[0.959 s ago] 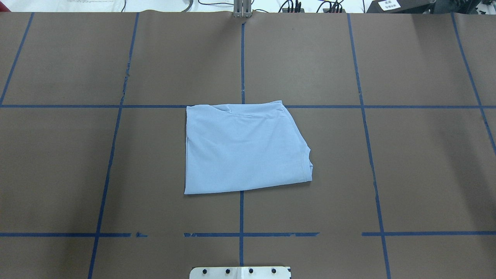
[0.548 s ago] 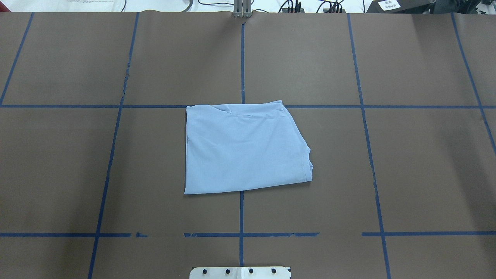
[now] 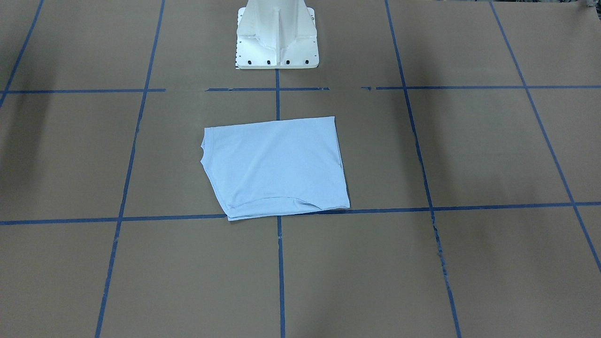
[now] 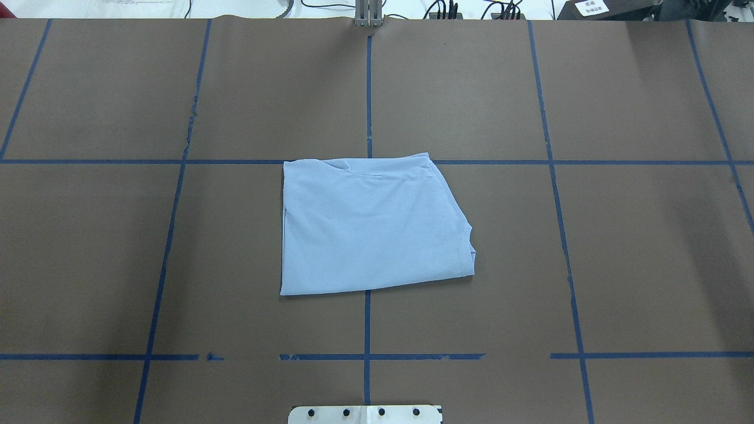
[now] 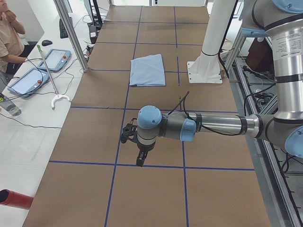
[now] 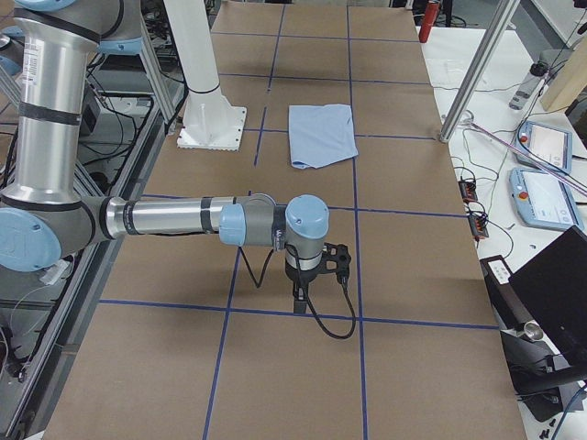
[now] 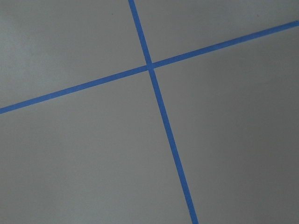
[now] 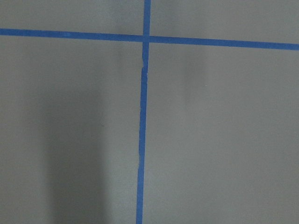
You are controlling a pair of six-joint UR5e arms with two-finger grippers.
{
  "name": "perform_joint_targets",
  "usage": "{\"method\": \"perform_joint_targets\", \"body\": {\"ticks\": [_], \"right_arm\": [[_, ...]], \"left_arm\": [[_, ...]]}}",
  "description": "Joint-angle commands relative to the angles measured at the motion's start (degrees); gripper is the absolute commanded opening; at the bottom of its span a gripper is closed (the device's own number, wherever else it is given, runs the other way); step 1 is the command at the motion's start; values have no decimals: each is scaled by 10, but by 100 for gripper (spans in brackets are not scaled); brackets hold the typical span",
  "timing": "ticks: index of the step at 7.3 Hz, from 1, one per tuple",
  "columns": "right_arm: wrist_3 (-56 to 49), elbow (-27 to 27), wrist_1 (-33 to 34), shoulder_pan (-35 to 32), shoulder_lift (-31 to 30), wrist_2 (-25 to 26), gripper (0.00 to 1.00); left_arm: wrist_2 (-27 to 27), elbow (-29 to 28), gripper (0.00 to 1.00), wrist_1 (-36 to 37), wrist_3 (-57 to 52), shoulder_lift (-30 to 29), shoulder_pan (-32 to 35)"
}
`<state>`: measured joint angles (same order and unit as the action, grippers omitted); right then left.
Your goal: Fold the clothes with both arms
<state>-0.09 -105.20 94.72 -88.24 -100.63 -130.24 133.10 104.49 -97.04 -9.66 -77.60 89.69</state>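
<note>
**Clerk:** Where does the garment lie?

**Inspector:** The T-shirt (image 4: 371, 227) lies flat at the middle of the table (image 4: 648, 235), across the centre blue tape line (image 4: 367, 324). Its far edge rests along a cross line. The white pedestal base (image 3: 277, 33) stands just beyond its near edge, apart from it.

**Clerk:** Condition?

**Inspector:** Light blue, folded to a rough rectangle. The left edge is straight and the right edge slants outward toward the near side. A stitched hem shows at the near right corner. A curved layer edge runs close along the far side. The upper surface is smooth, with only faint creases.

**Clerk:** And the arms?

**Inspector:** The left arm (image 5: 218, 125) stretches high over the left end of the table, well apart from the shirt. The left claw (image 5: 140, 162) points down above the brown surface, close to a tape line. The right arm (image 6: 174, 218) does likewise at the right end, and the right claw (image 6: 300, 301) hangs near a tape crossing.

**Clerk:** Claws released or clenched?

**Inspector:** I cannot tell for either one, since they show only in the side views. Both wrist views show only table and crossed tape.
</note>
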Motion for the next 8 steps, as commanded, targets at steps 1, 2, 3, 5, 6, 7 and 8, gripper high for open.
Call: {"method": "perform_joint_targets", "body": {"ticks": [1, 2, 3, 5, 6, 7, 8], "right_arm": [[0, -1, -4, 0, 0, 1, 100], [0, -1, -5, 0, 1, 1, 100], [0, -2, -6, 0, 2, 1, 100], [0, -2, -6, 0, 3, 1, 100], [0, -3, -6, 0, 5, 1, 100], [0, -3, -7, 0, 7, 1, 100], [0, -3, -7, 1, 7, 1, 100]], "left_arm": [[0, 4, 100, -1, 1, 0, 0], [-3, 4, 100, -1, 2, 0, 0], [-3, 4, 100, -1, 1, 0, 0], [0, 5, 100, -3, 0, -1, 0], [0, 5, 100, -3, 0, -1, 0], [1, 5, 100, -3, 1, 0, 0], [0, 4, 100, -3, 1, 0, 0]]}}
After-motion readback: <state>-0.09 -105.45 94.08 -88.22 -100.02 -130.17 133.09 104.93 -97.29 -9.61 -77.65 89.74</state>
